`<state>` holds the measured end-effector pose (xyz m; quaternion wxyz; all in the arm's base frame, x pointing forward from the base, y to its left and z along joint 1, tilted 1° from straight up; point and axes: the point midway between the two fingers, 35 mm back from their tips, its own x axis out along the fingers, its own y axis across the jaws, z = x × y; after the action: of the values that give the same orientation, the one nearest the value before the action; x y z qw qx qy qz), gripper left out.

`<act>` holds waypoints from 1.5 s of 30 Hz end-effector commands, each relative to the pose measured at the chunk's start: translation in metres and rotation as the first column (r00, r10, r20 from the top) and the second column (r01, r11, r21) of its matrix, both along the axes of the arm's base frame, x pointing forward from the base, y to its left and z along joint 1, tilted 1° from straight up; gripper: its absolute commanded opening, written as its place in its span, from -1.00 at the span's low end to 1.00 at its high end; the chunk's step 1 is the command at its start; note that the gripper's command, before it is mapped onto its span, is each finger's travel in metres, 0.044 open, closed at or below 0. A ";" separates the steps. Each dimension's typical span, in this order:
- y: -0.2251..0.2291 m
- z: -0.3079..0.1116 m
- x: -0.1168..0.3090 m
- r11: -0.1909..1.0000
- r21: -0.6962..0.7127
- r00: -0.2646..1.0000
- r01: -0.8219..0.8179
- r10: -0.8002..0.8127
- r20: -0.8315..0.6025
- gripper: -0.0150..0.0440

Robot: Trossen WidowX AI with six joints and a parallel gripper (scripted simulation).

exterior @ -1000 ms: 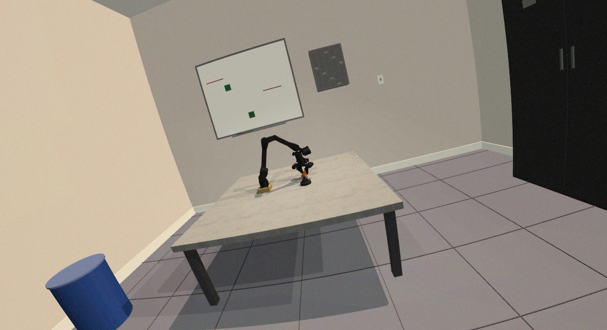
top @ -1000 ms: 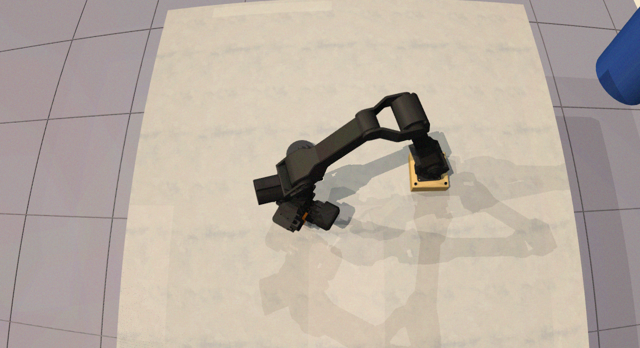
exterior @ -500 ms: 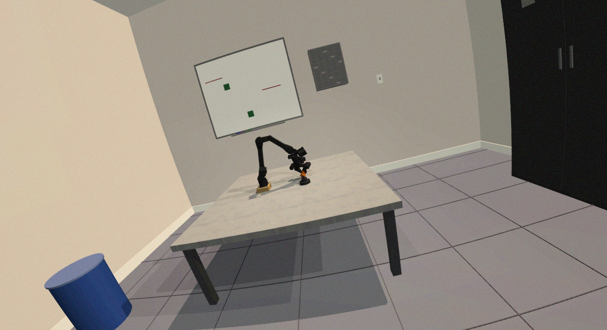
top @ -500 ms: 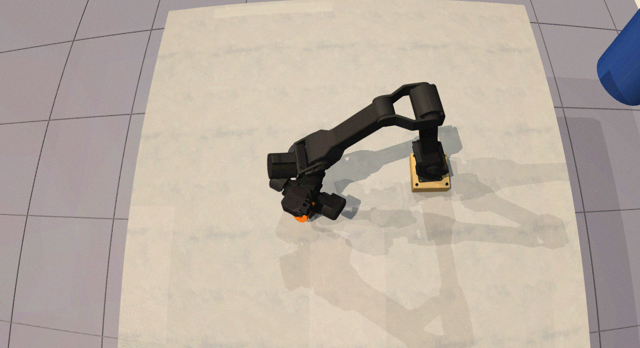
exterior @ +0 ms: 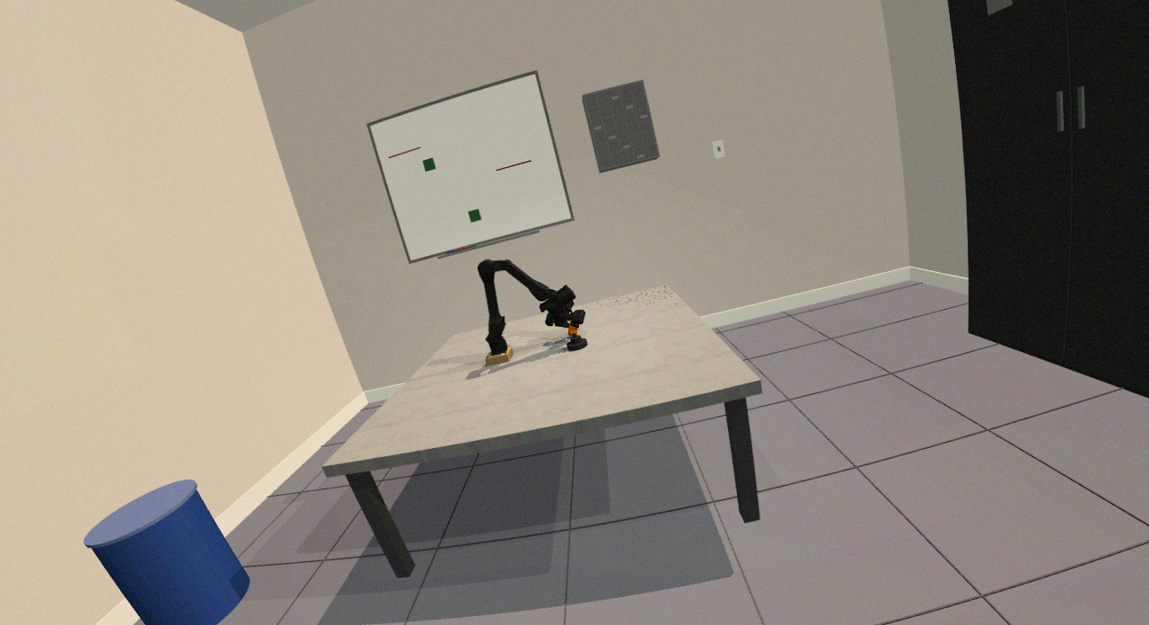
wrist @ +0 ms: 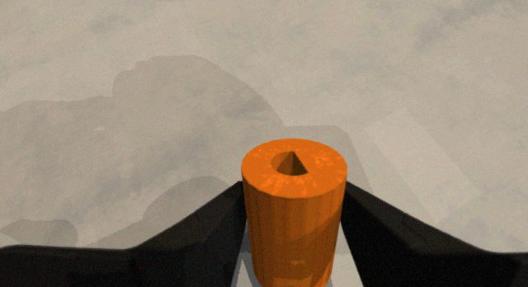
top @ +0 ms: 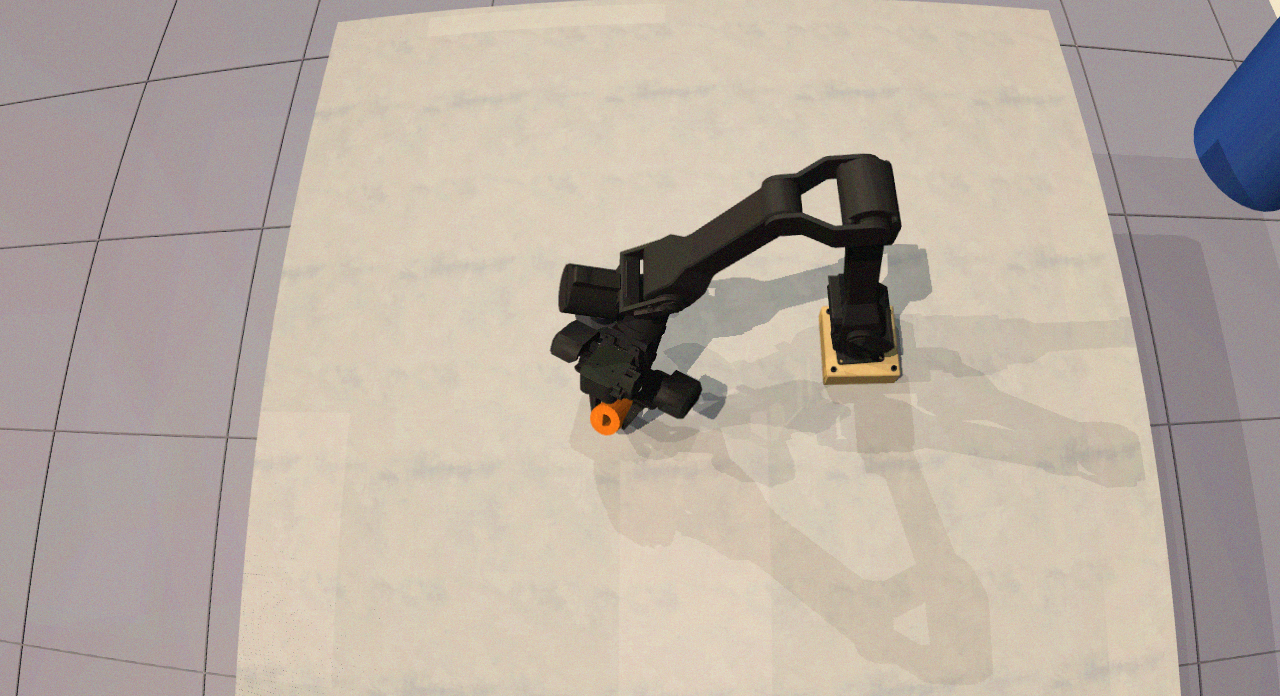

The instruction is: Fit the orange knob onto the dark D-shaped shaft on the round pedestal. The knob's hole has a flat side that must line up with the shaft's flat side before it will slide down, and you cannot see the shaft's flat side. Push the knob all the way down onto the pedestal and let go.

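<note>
My gripper (top: 615,407) (wrist: 291,190) is shut on the orange knob (top: 597,418) (exterior: 573,330) (wrist: 294,225), with a black finger on either side of it. The knob's open end faces the wrist camera. Its D-shaped hole shows there, with the flat side toward the right. In the top view the knob's end sticks out past the gripper at the lower left. The round dark pedestal (exterior: 576,344) stands on the table and appears just below the knob in the exterior view. In the top view the arm hides the pedestal, and it is not in the wrist view. I cannot make out the shaft.
The arm's base stands on a yellow plate (top: 836,376) (exterior: 498,356) on the pale table (top: 447,558) (exterior: 610,388). The arm arches over the table from the base to the gripper. A blue bin (top: 1248,128) (exterior: 172,557) stands on the floor beside the table.
</note>
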<state>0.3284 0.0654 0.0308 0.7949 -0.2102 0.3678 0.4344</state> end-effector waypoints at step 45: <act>-0.017 -0.005 -0.011 0.971 0.238 0.988 -0.026 -0.012 0.156 0.39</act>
<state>0.3172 0.0486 0.0259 0.8389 -0.1475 0.2489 0.4610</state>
